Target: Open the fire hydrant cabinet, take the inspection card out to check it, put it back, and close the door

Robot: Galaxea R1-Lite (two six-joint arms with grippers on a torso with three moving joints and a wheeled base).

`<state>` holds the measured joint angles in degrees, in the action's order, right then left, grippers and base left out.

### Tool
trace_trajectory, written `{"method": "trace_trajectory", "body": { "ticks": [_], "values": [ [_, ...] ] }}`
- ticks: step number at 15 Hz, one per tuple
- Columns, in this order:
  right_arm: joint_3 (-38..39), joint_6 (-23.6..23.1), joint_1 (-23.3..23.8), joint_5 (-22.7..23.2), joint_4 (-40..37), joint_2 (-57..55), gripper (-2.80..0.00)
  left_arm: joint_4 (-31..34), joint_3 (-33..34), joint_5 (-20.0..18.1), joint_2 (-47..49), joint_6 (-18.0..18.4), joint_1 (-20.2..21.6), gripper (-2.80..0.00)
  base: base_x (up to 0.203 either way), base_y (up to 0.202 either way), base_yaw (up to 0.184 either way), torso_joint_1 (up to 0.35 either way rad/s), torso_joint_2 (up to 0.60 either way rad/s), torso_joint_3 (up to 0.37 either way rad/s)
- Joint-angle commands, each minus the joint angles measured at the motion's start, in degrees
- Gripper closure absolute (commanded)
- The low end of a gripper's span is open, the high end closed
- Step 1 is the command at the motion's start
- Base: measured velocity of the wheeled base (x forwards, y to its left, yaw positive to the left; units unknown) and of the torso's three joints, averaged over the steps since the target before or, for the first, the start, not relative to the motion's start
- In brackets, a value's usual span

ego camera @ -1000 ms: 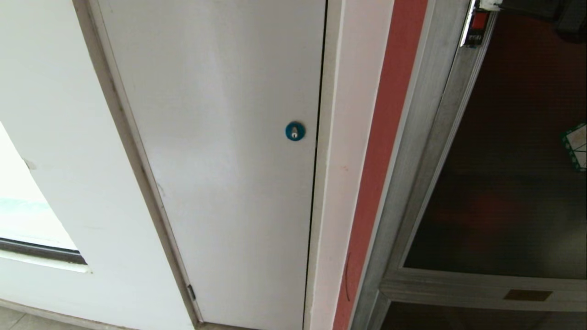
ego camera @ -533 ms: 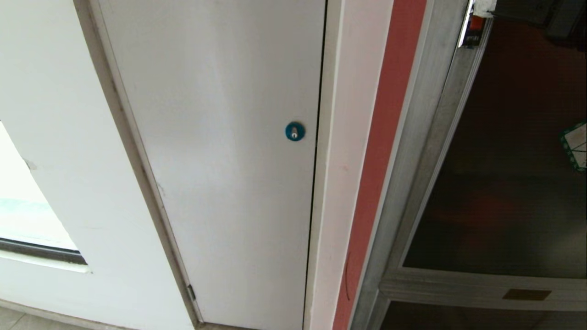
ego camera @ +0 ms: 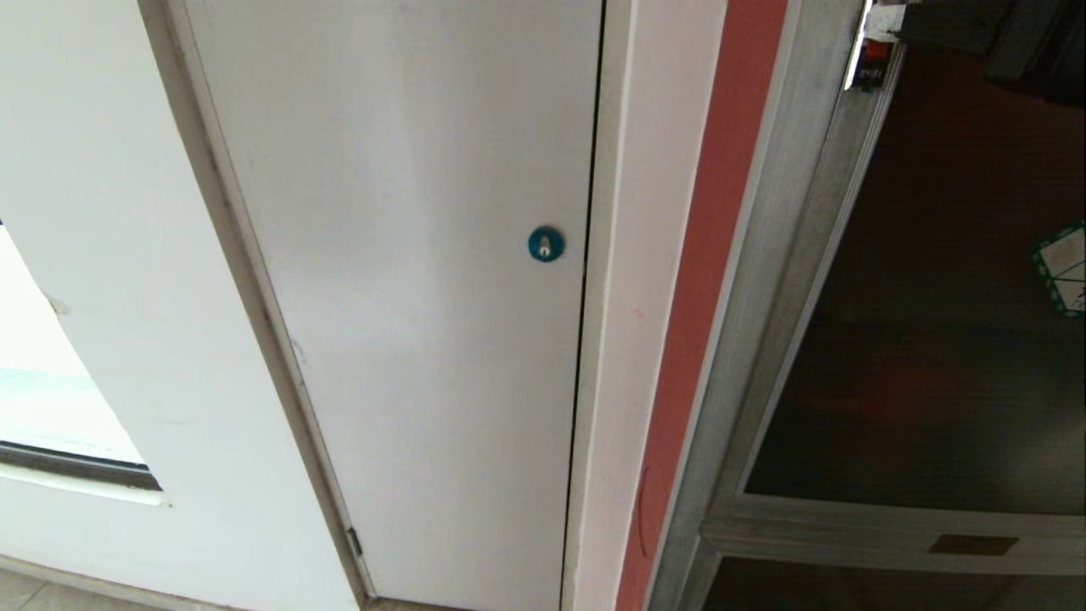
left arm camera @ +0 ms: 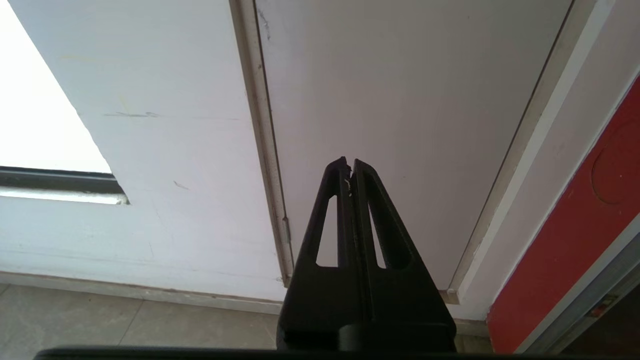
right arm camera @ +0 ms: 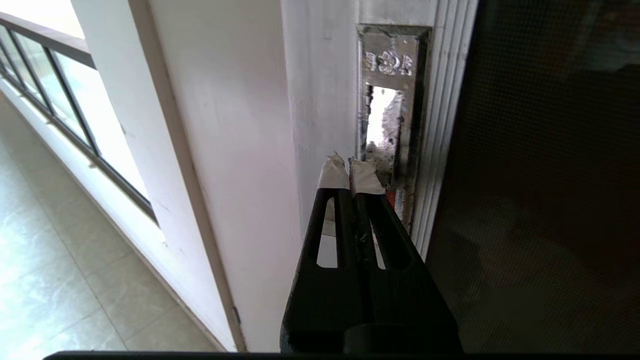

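Both end effectors are pinched together empty, the right end effector (right arm camera: 350, 167) at the door (right arm camera: 545, 175) latch recess, its embossed marking unreadable.

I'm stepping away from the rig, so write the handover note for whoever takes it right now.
Right gripper: shut, empty, taped tips at the latch recess on the edge of the door, near the red latch tab.
Left gripper: shut, empty, parked low facing the white door.
Fire hydrant cabinet: the glass door looks not yet swung open; the inspection card looks partly in view.
Done: the reach to the latch.
Left: open the door, take out the card, check it, put it back, close the door.
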<state>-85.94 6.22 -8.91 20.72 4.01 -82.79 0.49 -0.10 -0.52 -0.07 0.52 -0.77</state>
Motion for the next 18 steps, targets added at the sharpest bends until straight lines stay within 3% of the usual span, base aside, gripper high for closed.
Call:
{"method": "trace_trajectory", "body": {
  "ticks": [1, 18],
  "values": [
    [0.05, 0.02, 0.5, 0.07, -0.23, -0.36, 0.0, 0.01, 0.01, -0.01, 0.05, 0.0, -0.02, 0.0, 0.0, 0.0, 0.0, 0.0, 0.0, 0.0],
    [2.01, -0.05, 1.18, -0.07, 0.21, -0.18, 0.0, -0.04, 0.01, -0.01, -0.01, 0.0, -0.02, 0.0, 0.0, 0.0, 0.0, 0.0, 0.0, 0.0]
  ]
}}
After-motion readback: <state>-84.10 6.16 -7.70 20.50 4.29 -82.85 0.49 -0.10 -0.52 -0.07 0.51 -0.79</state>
